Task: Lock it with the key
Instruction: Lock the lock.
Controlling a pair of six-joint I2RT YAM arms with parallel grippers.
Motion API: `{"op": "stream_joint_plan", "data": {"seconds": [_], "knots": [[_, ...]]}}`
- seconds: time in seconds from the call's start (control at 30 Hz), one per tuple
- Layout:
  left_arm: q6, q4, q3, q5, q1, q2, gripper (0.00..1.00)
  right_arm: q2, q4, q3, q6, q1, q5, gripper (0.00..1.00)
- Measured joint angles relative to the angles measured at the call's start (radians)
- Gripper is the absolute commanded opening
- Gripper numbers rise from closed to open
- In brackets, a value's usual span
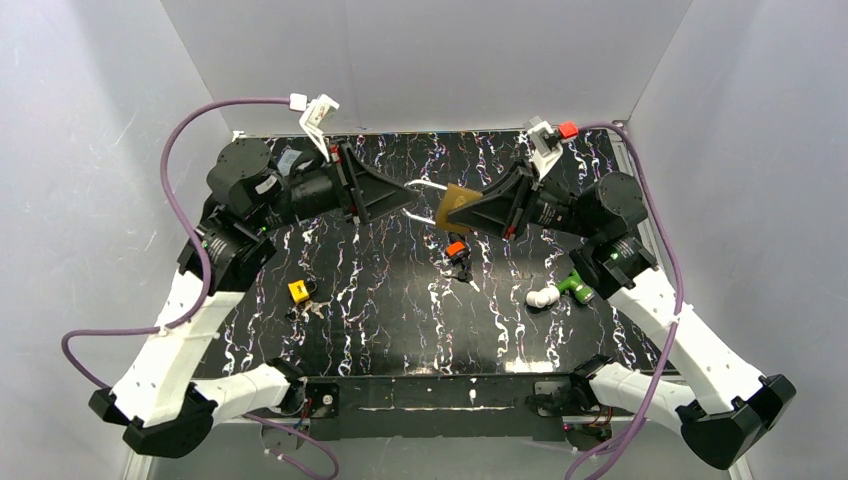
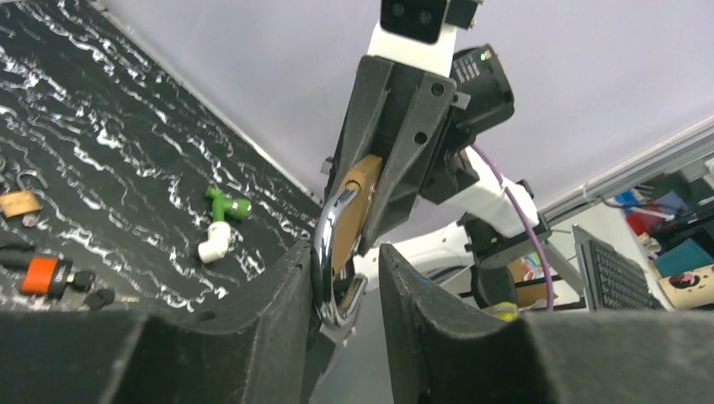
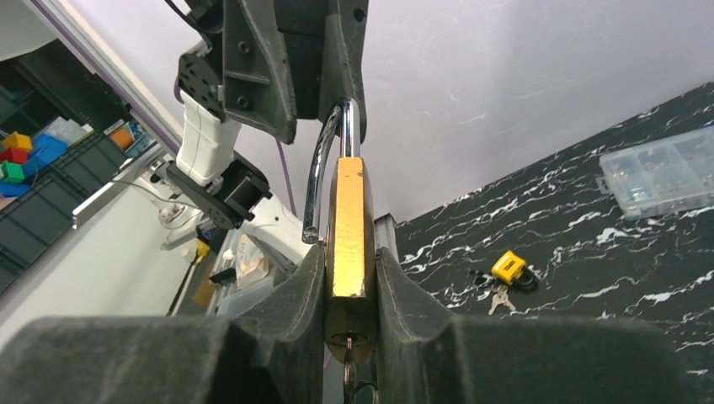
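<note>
Orange lock [image 1: 455, 247], yellow lock [image 1: 298, 291], white fitting [image 1: 543, 297] on bench [image 1: 400, 330], lower mid-frame in top view. Brass padlock [image 1: 458, 208] above them, off bench, clamped in R hand [image 3: 349, 257]; its shackle [image 2: 323, 244] inside L hand [image 2: 345, 261], jaws slightly parted.

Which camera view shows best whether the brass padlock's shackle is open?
The right wrist view: the shackle rises clear, its free end outside the brass body. The left wrist view shows its curve only; the top view shows a thin loop.
</note>
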Motion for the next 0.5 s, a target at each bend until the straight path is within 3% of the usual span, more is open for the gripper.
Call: {"op": "stream_joint_plan", "data": {"seconds": [0.5], "knots": [[0.119,-0.198,-0.055,0.073,0.000,-0.083,0.35,-0.080,-0.104,-0.102,0.015,0.001,-0.088,0.01]]}}
